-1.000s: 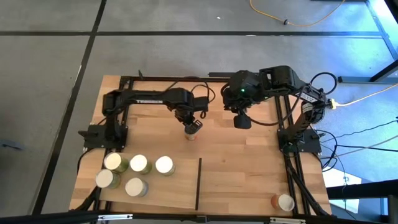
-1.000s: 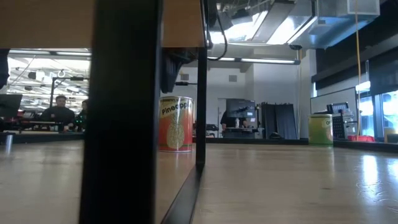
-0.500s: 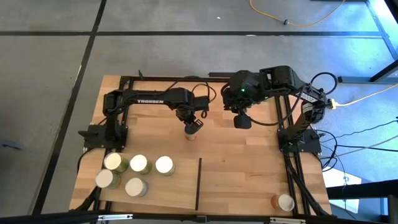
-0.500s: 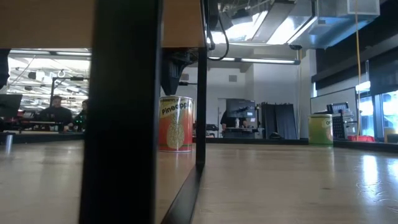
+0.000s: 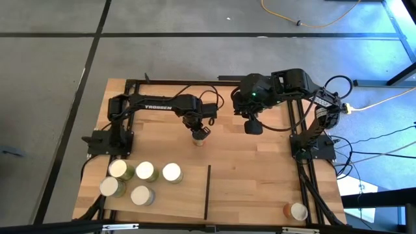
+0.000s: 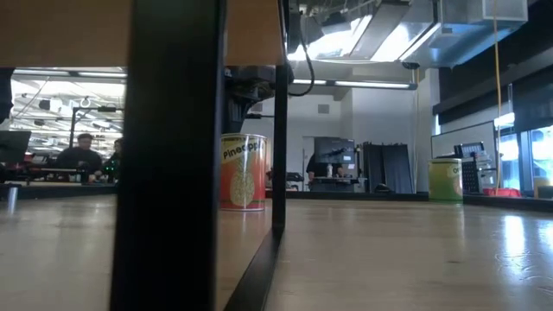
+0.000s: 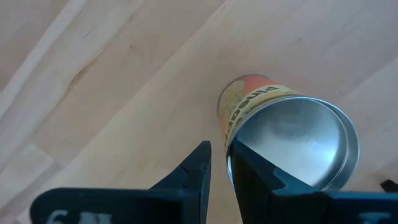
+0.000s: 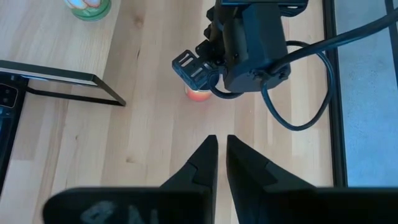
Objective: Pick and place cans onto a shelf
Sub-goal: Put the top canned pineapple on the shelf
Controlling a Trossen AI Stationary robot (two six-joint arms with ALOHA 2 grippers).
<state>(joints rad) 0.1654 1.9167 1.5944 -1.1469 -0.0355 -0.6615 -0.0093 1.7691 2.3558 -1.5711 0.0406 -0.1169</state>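
An orange pineapple-label can [image 5: 200,142] stands upright on the tabletop at mid-table. It also shows in the low view [image 6: 243,171] and the left wrist view [image 7: 280,127]. My left gripper [image 5: 201,134] is slightly open right above this can, its fingers [image 7: 247,167] by the can's rim. My right gripper [image 5: 252,126] is shut and empty, high over the table to the right of the can. Several cream-topped cans [image 5: 145,171] stand on the pale shelf [image 5: 185,195] at the near left, left of its dark divider [image 5: 207,192]. My left gripper points down with its slightly open fingers at one side of the orange can's top rim [image 7: 236,140]. I cannot tell whether they touch it. The can stands upright on the table.
One orange-sided can [image 5: 297,211] stands at the table's near right corner. A green can [image 8: 87,6] stands on the table at the near left and also shows in the low view [image 6: 446,180]. Black frame posts [image 6: 164,155] and arm bases [image 5: 107,140] stand around the work area.
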